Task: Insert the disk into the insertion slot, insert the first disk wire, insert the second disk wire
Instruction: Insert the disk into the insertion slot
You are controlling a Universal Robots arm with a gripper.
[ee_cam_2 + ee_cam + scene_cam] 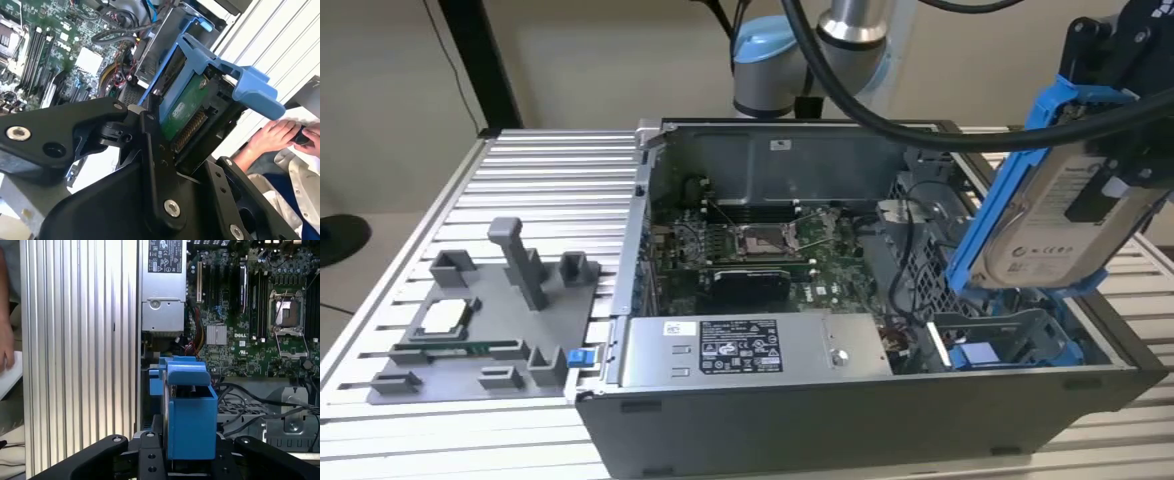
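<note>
Gripper (1110,185) status: pinching the disk (1047,225). In the first wrist view the black fingers (150,452) clamp both sides of the blue carrier (190,425).

Disk is held in the air over the end of the open computer case (854,420) at the exterior view's right. Long axis is steep, running roughly 1 o'clock to 7 o'clock in the exterior view, with the label face toward that camera.

Key relation: the insertion slot (1014,325) is at about 6-7 o'clock from the gripper, right under the disk's lower end. Near, but my read is a gap remains, so the disk is not seated. By the same read, neither disk wire is on it yet.

Slot has grey walls and blue rails, open on top, and nothing in it that I can make out.

Rest of the case:
- motherboard (761,245) at 10 o'clock from the slot
- power-supply box (734,350) at 9 o'clock from the slot
- loose cables (907,290) between board and slot

Outside the case, further out at 9 o'clock, a grey fixture plate (454,370) with upright posts sits on the ribbed table (547,170).

Second wrist view shows a person's hands (280,135) past the table edge, well apart from the gripper
</note>
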